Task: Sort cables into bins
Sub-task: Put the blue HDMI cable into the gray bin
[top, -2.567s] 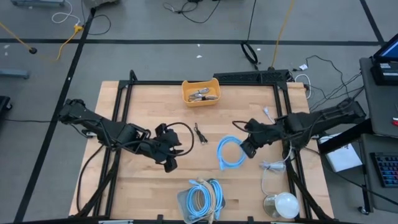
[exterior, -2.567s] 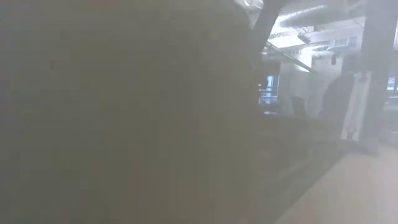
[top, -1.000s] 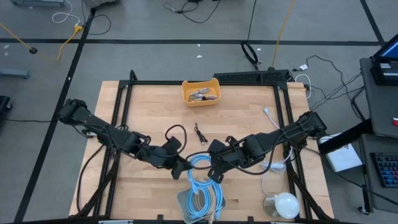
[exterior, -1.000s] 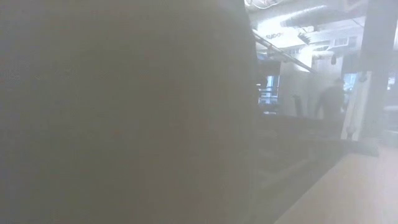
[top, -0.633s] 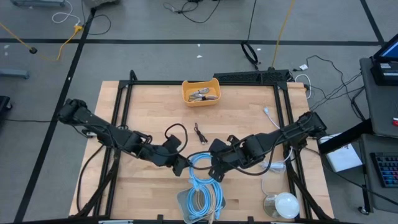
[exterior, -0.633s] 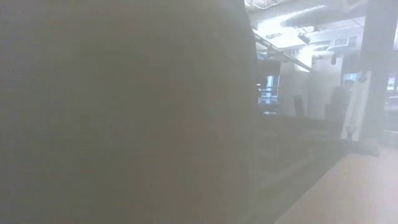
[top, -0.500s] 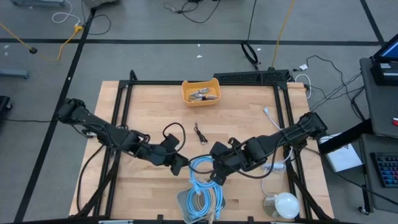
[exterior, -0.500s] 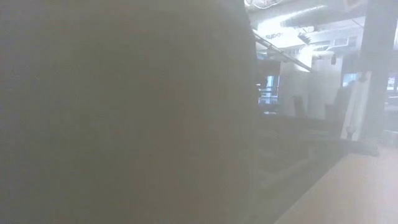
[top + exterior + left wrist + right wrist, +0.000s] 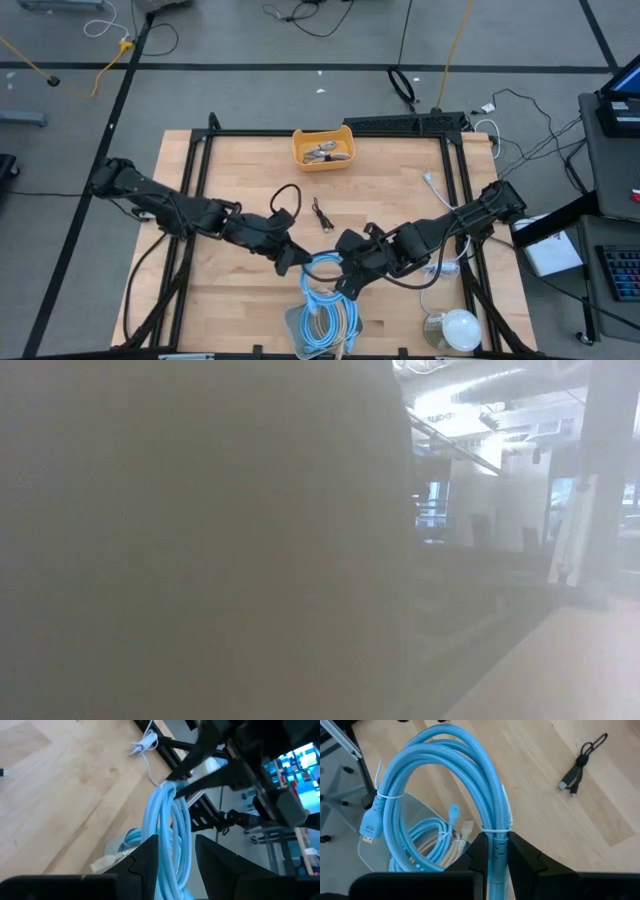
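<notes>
Right claw (image 9: 343, 280) is clamped on a coiled light-blue cable (image 9: 445, 785), its fingers (image 9: 520, 857) pinching the bundle at a white tie. I see that coil held above the near end of the tabletop (image 9: 400, 170), just over the grey bin (image 9: 296, 325), which already holds another blue coil (image 9: 322, 322) and a beige one (image 9: 465, 831).

From my left wrist camera, the left claw (image 9: 177, 852) has its fingers apart on either side of the same coil; I cannot tell whether they touch it. From overhead, the left claw (image 9: 292, 259) sits right beside the coil, so both arms crowd the space above the bin.

Farther out, a short black cable (image 9: 320, 213) lies mid-tabletop, and a looped black cord (image 9: 283, 197) rises off the left arm. A white cord (image 9: 436, 266) lies toward the right edge, near a round white dome (image 9: 458, 327).

At the far edge stands the orange bin (image 9: 323, 157) with small cables (image 9: 326, 151) inside.

My low camera is mostly blocked by a blurred dark mass (image 9: 200, 540).
</notes>
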Robot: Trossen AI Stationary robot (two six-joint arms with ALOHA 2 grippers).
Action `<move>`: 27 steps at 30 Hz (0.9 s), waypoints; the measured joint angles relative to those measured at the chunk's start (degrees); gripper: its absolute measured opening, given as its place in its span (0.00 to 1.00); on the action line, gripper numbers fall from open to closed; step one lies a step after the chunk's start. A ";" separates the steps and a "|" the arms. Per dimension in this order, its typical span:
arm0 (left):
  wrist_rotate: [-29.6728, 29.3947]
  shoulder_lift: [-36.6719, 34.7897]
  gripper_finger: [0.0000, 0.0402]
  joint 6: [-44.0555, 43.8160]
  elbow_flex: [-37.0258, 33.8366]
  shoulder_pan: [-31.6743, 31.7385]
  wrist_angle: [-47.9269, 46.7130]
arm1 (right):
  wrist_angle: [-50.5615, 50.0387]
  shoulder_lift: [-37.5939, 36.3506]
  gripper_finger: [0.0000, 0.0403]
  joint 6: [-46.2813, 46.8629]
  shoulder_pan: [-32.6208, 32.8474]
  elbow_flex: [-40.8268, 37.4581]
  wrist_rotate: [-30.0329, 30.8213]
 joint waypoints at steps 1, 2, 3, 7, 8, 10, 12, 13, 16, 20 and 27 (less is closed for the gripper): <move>0.13 -0.02 0.33 0.00 0.00 0.11 0.18 | 0.39 0.00 0.09 -0.10 0.00 0.00 0.08; 0.14 -0.03 0.33 0.01 0.00 0.19 0.23 | 0.73 0.00 0.09 -0.25 0.00 0.00 0.06; 0.16 -0.03 0.33 0.02 0.00 0.27 0.15 | 1.05 0.00 0.09 -0.47 0.00 0.00 0.03; 0.21 -0.05 0.33 0.12 0.00 0.29 -0.79 | 1.82 0.00 0.09 -1.14 0.00 0.00 0.01; 0.27 -0.05 0.33 0.24 0.00 0.40 -1.12 | 1.81 0.00 0.09 -1.27 0.00 0.00 0.01; 0.27 -0.05 0.33 0.19 0.00 0.42 -1.86 | 1.90 0.00 0.09 -1.37 0.00 0.00 0.08; 0.22 -0.05 0.33 0.05 0.00 0.46 -2.52 | 2.20 -0.33 0.09 -1.54 0.04 0.00 0.17; 0.15 -0.05 0.33 0.04 0.00 0.42 -3.02 | 2.13 -0.53 0.09 -1.71 0.22 0.00 0.20; 0.20 -0.05 0.33 0.10 0.00 0.42 -4.02 | 2.30 -1.30 0.09 -1.79 0.38 0.15 1.28; 1.18 -0.05 0.33 0.70 0.00 0.54 -2.30 | 1.91 -1.96 0.09 -2.41 0.40 0.15 2.79; 3.15 -0.05 0.32 1.95 -0.02 0.81 0.33 | 1.93 -2.23 0.09 -3.49 -0.09 0.17 2.82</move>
